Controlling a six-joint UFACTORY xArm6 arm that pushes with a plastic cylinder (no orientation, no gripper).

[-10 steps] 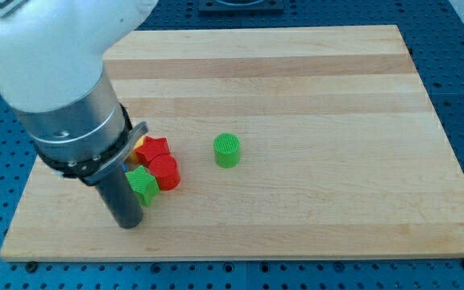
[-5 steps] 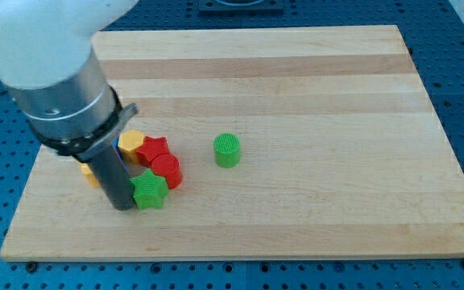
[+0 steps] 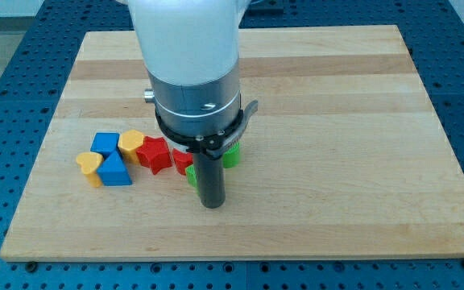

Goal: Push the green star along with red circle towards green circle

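Note:
My tip point(image 3: 212, 204) rests on the board just below the middle, at the end of the dark rod. The rod hides most of the green star point(image 3: 191, 176), which shows only as a sliver at its left side. The red circle point(image 3: 182, 160) peeks out just above that sliver, mostly hidden by the arm. The green circle point(image 3: 231, 155) shows partly at the rod's right side, close to the other two. All three blocks crowd tightly around the rod.
A red star point(image 3: 155, 153) lies left of the rod. Further left sit a yellow block point(image 3: 130, 142), a blue cube point(image 3: 105, 143), a blue block point(image 3: 114, 171) and a yellow heart point(image 3: 90, 164). The wooden board point(image 3: 337, 121) lies on a blue perforated table.
The arm has swept to the view's right, carrying the green star and red circle over to the green circle. The blue and yellow blocks at left are now uncovered.

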